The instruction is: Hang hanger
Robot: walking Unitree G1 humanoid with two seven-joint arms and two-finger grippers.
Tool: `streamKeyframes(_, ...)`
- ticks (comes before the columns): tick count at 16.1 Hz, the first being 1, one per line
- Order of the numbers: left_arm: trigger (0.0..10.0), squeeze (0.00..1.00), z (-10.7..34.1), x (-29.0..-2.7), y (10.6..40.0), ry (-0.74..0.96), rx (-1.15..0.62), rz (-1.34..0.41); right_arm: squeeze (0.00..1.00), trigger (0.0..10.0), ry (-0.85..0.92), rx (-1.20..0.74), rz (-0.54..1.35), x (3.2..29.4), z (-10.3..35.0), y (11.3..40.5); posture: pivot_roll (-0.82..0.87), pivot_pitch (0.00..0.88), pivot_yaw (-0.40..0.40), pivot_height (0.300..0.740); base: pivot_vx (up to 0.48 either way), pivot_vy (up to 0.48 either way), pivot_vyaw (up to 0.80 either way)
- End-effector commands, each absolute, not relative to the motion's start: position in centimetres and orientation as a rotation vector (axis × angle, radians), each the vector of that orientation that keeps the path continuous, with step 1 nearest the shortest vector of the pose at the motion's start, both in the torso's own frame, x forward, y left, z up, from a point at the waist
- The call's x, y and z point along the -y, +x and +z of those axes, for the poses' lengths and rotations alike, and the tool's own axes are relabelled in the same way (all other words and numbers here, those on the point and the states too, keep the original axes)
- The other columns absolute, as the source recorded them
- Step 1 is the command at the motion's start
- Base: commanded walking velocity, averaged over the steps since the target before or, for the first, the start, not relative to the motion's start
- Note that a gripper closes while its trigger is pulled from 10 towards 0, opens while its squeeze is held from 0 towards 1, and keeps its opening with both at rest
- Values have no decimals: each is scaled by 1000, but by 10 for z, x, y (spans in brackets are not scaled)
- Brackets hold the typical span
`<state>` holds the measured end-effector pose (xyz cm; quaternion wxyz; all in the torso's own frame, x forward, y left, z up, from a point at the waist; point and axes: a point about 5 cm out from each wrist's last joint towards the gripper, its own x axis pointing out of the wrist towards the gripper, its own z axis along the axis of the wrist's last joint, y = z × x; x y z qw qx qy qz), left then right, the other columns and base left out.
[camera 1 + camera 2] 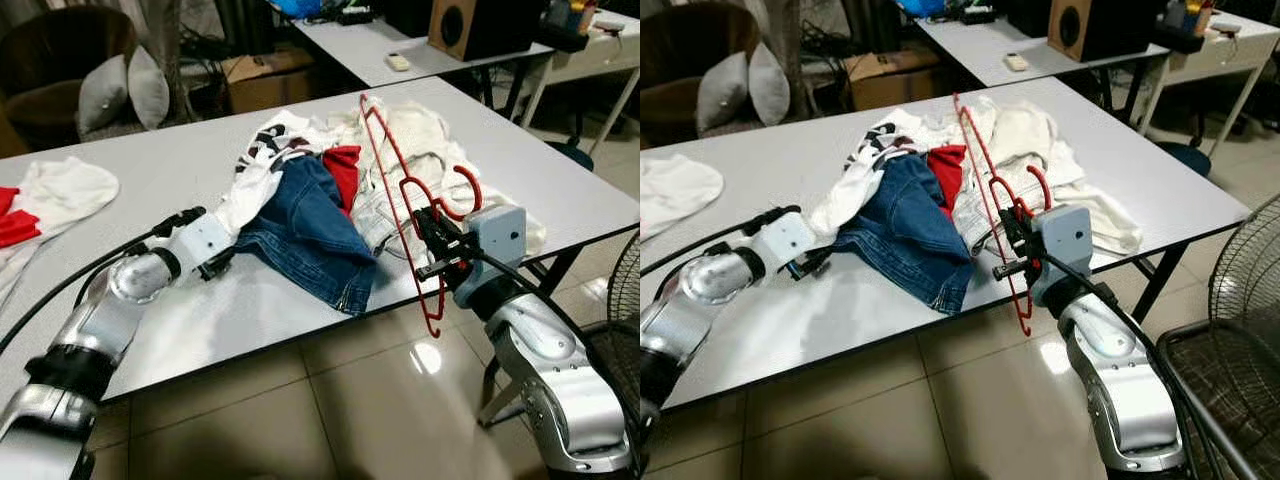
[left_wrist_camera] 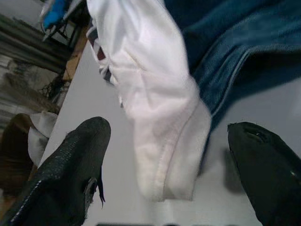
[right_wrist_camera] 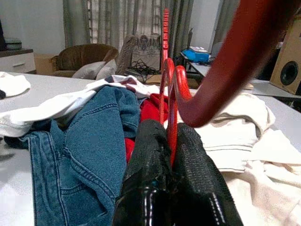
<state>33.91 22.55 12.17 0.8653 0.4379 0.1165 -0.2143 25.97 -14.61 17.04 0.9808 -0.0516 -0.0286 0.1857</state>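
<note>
— Where's the hanger [image 1: 405, 200] now?

— Clamped in the right gripper [image 1: 433, 247]. The two black fingers [image 3: 155, 165] are pressed together on the red wire just below the hook, and the frame stands tilted over the table [image 1: 560, 170] edge, one end up above the clothes and the other hanging past the rim towards the floor.

— Why hold it there, so near the hook?

— I'd say for control. Gripped at the neck, the hook stays free to catch on a rail, and the frame can't swing much. Held clear of the pile, it won't snag the cream top [image 1: 420, 140] either.

— And the left arm?

— The left gripper [image 1: 205, 245] lies low on the table with its fingers apart, facing the folded edge of a white shirt [image 2: 155, 108], just beside the jeans [image 1: 310, 230]. It isn't touching the cloth that I can see. It looks ready to take a garment, or simply parked out of the way.

— So how far along?

— Early, I think. The hanger is lifted but I see no rail or hook from here, so the robot would likely have to turn or walk. The long lower end could knock the table edge if it swings round carelessly.
</note>
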Motion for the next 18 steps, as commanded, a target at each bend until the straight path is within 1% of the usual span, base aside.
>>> streamKeyframes(1,9765,0,126,-235,344,980,-259,-410,0,10000,-105,88,379,143,176,262,-108,0,101,740,0,0,0)
streamKeyframes(2,8941,0,126,-236,345,986,-261,-408,0,10000,-105,88,378,143,176,262,-108,0,101,740,0,0,0)
streamKeyframes(3,7412,0,123,-238,347,994,-285,-412,0,10000,-105,90,376,143,176,262,-108,0,106,740,0,0,0)
streamKeyframes(4,3490,0,120,-239,350,1010,-307,-425,0,10000,-104,92,374,142,175,262,-109,0,109,740,0,0,0)
streamKeyframes(5,2078,0,119,-239,352,1008,-312,-426,0,10000,-103,93,373,142,175,262,-109,0,109,740,0,0,0)
streamKeyframes(6,0,0,119,-238,353,1004,-311,-427,0,10000,-103,93,373,142,175,262,-109,0,109,740,0,0,0)
streamKeyframes(11,0,0,113,-239,354,1014,-333,-438,0,10000,-101,96,367,141,175,261,-108,0,112,740,0,0,0)
streamKeyframes(18,0,0,106,-236,355,973,-331,-426,0,10000,-96,100,368,139,174,262,-108,0,114,740,0,0,0)
